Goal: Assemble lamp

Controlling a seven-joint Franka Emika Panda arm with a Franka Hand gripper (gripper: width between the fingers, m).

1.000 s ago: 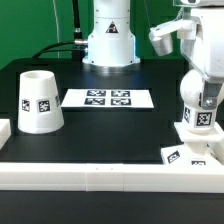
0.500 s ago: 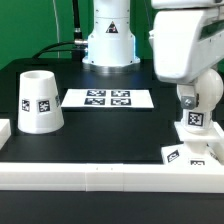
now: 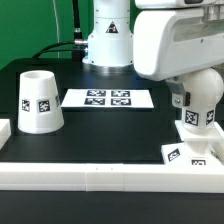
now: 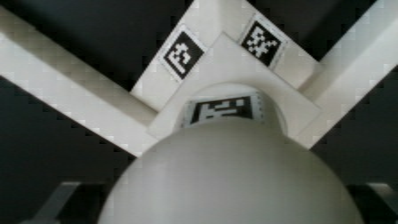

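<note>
Tool [image 3: 192, 95] is at bulb [image 3: 198, 112], directly above base [image 3: 190, 152]; you're holding it. Risk: if you're off-axis, bulb seats crooked or tips off base.

One shade [image 3: 38, 100], one bulb [image 3: 206, 100], one base [image 3: 200, 150] and one marker board [image 3: 108, 99]

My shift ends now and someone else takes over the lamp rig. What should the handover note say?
Hand: down over the bulb at the exterior view's right; it is closed on the bulb.
Bulb: upright on the base; whether it is fully seated is not visible.
Shade: stands alone, wide end down, at the exterior view's left.
Done: bulb set on base.
Left: check the bulb's seating, then probably fetch the shade and fit it over the bulb.
</note>
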